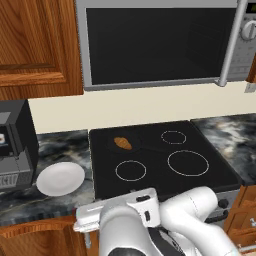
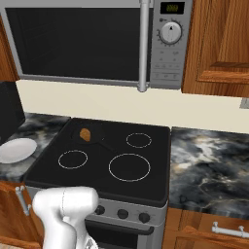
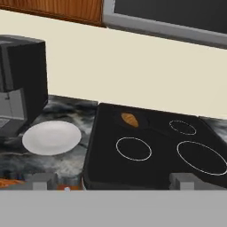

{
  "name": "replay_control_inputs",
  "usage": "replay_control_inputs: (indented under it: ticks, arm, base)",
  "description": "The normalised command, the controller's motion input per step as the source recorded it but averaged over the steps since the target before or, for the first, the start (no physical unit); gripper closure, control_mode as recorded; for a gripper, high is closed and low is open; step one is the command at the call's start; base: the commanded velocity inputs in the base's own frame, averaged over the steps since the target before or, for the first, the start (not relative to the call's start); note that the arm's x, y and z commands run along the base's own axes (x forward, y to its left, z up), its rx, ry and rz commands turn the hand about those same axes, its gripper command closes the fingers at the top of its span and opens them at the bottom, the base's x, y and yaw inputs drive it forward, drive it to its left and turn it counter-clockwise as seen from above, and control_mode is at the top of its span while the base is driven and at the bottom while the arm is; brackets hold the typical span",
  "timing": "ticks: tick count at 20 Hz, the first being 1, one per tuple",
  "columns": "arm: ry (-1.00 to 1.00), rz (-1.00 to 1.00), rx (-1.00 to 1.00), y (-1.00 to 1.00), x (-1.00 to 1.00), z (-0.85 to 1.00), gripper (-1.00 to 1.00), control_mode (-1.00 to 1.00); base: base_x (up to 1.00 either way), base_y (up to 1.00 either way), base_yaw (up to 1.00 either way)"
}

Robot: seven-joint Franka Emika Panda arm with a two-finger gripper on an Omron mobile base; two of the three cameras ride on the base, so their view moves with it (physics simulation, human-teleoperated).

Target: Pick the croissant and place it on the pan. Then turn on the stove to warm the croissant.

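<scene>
My hand [image 3: 113,181] hangs low in front of the counter. In the hand view its two fingertips [image 3: 42,179] stand at the bottom of the frame, wide apart, with nothing between them. Above them lies the stove [image 3: 155,165]. At its upper left the one croissant [image 3: 129,119] sits on the pan [image 3: 144,121], which is black on black glass and hard to make out here. I count three white burner rings. At the left of the frame there is one white plate [image 3: 51,137] with nothing on it, and above it one dark appliance [image 3: 22,75].

In the left base view the croissant [image 1: 123,143] is at the middle left of the frame, inside the single pan [image 1: 111,145]. The pan's handle points right, towards the small rear ring. The count of rings is again three, and the pan covers the spot where a fourth would be. The plate [image 1: 61,178] lies at the lower left, just beside the stove. One microwave [image 1: 160,45] spans the top.

In the right base view the croissant [image 2: 85,134] and pan [image 2: 96,131] are at the upper left of the cooktop. Along the silver front at the bottom I count three black knobs [image 2: 122,213]. Any further to the left would be behind my own arm.

I judge the placing done, since the pastry is on the pan and my hand is empty. What remains is turning on the stove. For that I must bring the hand down to the front panel, choose the knob for the pan's rear-left burner, close on it and twist. I cannot read which knob that is.
</scene>
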Motion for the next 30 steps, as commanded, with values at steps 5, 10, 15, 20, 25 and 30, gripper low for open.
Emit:
replay_control_inputs:
  ticks: [5, 10, 15, 20, 25, 30]
  arm:
    - [-0.12, 0.04, -0.01, -0.05, -0.08, -1.00, -1.00, -1.00]
    - [-0.36, 0.03, 0.00, -0.15, -0.11, -0.97, -1.00, -1.00]
    - [-0.48, 0.04, 0.01, -0.20, 0.01, -1.00, -1.00, -1.00]
    - [-0.51, 0.06, 0.00, -0.15, 0.17, -0.99, -1.00, -1.00]
    - [-0.34, 0.06, 0.00, -0.16, 0.47, -0.73, -1.00, -1.00]
    - [-0.14, 0.00, 0.01, -0.13, 0.57, -0.40, -1.00, -1.00]
  base:
    - [0.00, 0.00, 0.00]
    - [0.00, 0.00, 0.00]
    - [0.00, 0.00, 0.00]
    - [0.00, 0.00, 0.00]
    - [0.00, 0.00, 0.00]
    - [0.00, 0.00, 0.00]
